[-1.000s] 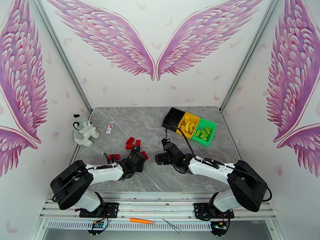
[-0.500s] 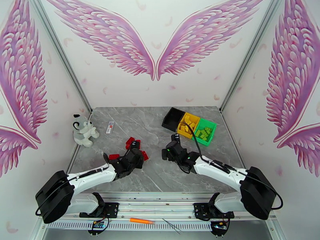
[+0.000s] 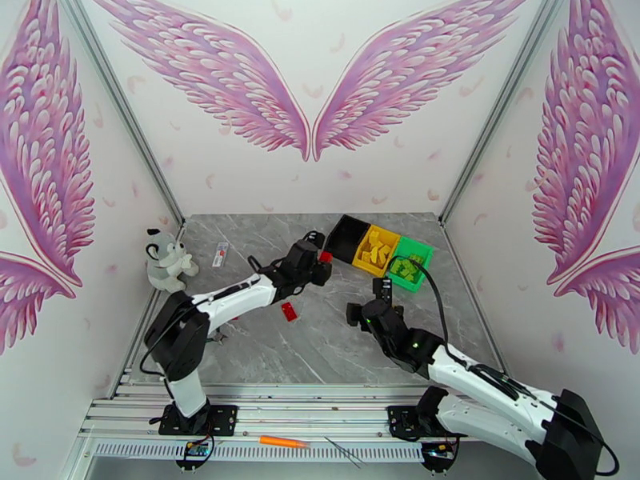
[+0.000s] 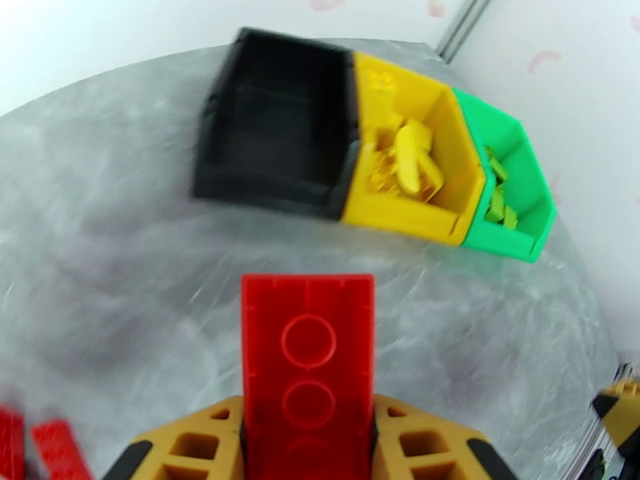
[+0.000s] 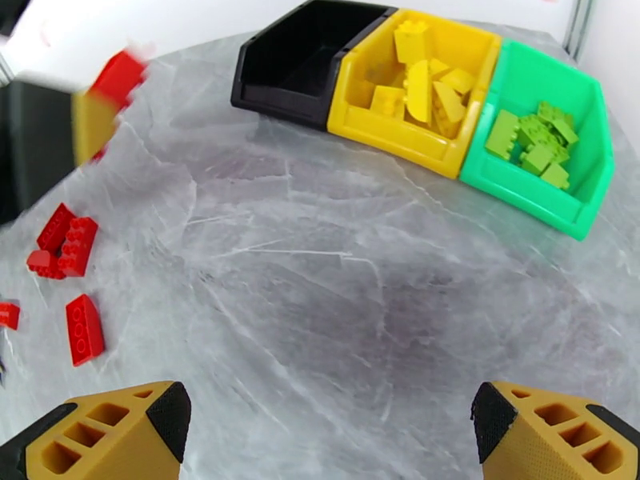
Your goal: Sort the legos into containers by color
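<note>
1. Legos here come in three colours, red, yellow and light green, and all are small studded plastic bricks.
2. One red lego [image 4: 308, 370] is pinched between the jaws of the left gripper [image 4: 308, 406]. A face with two round rings is turned to the wrist camera. It hangs above the table [image 4: 120, 298], just short of the black bin [image 4: 264, 194].
3. At least four loose red legos [image 5: 68, 242] lie on the grey marbled table, well apart from the bins. They are a small cluster, one wedge-shaped piece nearer the camera, and one cut off by the frame edge.
4. The yellow legos [image 5: 416, 86] are piled in the yellow bin [image 5: 392, 146], too tangled for an exact count. The green legos [image 5: 536, 138], roughly six, lie in the green bin [image 5: 520, 202].
5. There are three bins, black, yellow and green, standing in a row with their sides touching at the far right of the table.
6. The right gripper [image 5: 328, 398] hovers over bare table on the near side of the bins, its jaws spread wide and holding nothing.
7. One plush dog [image 3: 166, 262] sits at the table's far left edge, with one white tube [image 3: 221, 254] near it.
</note>
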Robot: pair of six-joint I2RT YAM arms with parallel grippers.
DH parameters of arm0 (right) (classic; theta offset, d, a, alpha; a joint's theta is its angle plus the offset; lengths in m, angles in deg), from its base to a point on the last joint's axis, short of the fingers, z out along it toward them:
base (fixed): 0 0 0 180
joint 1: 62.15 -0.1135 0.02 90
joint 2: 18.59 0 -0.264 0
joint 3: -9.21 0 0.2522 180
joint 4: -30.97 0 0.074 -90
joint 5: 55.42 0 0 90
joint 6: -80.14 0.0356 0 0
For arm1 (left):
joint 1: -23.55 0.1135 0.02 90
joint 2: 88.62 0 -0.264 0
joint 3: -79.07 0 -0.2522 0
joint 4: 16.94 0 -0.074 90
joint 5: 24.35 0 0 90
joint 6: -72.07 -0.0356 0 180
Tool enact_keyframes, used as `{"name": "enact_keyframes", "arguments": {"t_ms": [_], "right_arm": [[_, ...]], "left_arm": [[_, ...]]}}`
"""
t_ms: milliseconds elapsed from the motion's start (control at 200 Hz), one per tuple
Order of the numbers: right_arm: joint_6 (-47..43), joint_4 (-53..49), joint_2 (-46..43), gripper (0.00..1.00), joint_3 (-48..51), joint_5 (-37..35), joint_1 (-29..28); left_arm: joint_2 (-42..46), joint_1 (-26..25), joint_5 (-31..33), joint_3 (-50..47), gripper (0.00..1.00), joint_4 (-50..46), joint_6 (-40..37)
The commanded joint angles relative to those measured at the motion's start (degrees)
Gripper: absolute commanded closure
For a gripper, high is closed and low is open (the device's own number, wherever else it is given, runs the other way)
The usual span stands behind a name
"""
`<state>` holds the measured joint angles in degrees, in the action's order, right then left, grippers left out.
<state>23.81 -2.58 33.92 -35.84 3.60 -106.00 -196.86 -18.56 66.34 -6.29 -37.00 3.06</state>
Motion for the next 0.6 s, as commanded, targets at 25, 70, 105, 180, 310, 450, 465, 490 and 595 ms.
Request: {"name": "enact_keyframes", "arguments": {"t_ms": [25, 70, 105, 180, 310, 450, 465, 490, 595], "right_arm": [[1.41, -2.85, -4.54, 0.01, 2.58, 0.13, 0.57], [2.18, -3.42, -5.83, 0.01, 3.15, 0.76, 0.59], [2.39, -3.72, -6.76, 0.01, 3.51, 1.29, 0.56], [2.45, -4.48, -8.6, 0.01, 4.07, 2.35, 0.55], [2.39, -5.87, -11.63, 0.01, 4.57, 2.75, 0.53], [2.46, -7.12, -13.68, 0.01, 4.61, 2.2, 0.55], [2.51, -7.11, -13.79, 0.01, 4.65, 2.29, 0.53], [2.45, -7.02, -13.82, 0.01, 4.64, 2.19, 0.53], [2.21, -6.16, -13.57, 0.01, 4.65, 2.17, 0.57]], "left_arm": [[-9.05, 1.2, -5.6, 12.89, 0.73, -0.63, -2.48], [-12.35, 1.7, -6.25, 17.35, 0.73, -1.18, -2.84], [-15.07, 2.13, -6.48, 21.02, 0.73, -2.11, -2.97], [-20.64, 3.25, -7.62, 28.72, 0.73, -4.32, -2.84], [-29.18, 5.27, -9.69, 40.56, 0.71, -7.67, -2.17], [-33.55, 6.74, -11.18, 46.24, 0.53, -9.23, -2.08], [-33.69, 6.83, -11.25, 46.41, 0.51, -9.2, -2.22], [-33.82, 6.81, -11.24, 46.62, 0.45, -9.27, -2.35], [-33.38, 6.52, -12.36, 46.85, 0.26, -9.36, -3.51]]}}
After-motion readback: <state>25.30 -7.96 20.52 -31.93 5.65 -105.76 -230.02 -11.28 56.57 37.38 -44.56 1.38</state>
